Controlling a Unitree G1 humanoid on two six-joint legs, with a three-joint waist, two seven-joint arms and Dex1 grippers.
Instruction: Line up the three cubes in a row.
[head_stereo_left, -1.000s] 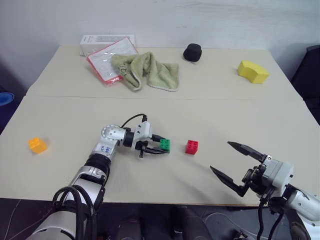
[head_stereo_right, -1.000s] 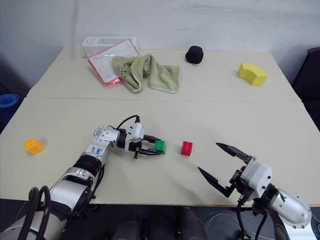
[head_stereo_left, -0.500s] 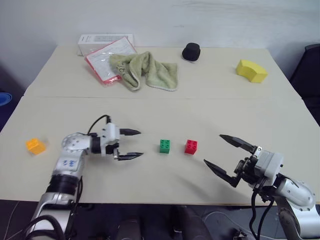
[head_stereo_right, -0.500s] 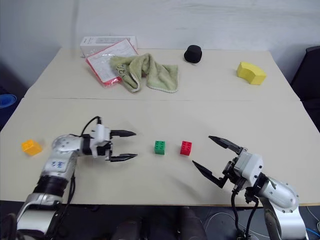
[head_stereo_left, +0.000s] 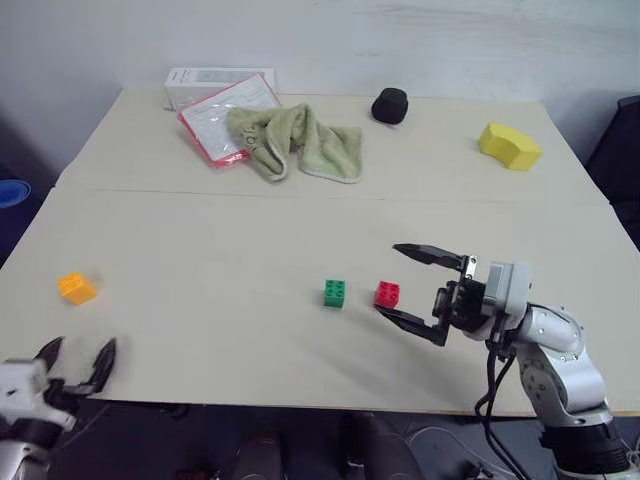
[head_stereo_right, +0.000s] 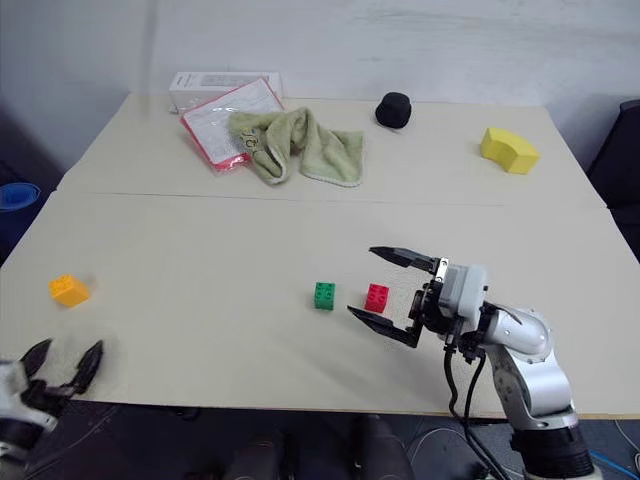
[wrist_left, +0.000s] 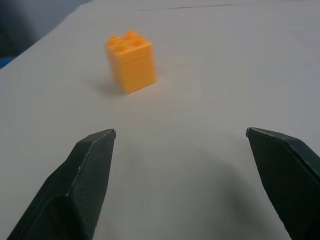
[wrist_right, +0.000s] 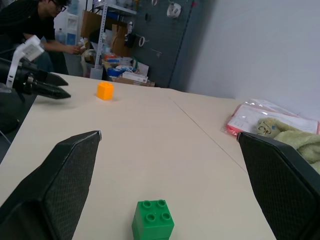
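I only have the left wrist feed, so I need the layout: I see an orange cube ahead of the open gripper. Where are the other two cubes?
Observer: The green cube and the red cube sit side by side, apart, near the middle of the table's front half.
Operator: How far is the orange one from lining up?
Observer: The orange cube stands alone near the table's left edge, well away from that pair.
Operator: What is the other arm doing?
Observer: The right gripper is open, its fingers raised above the table near the red cube, not touching it.
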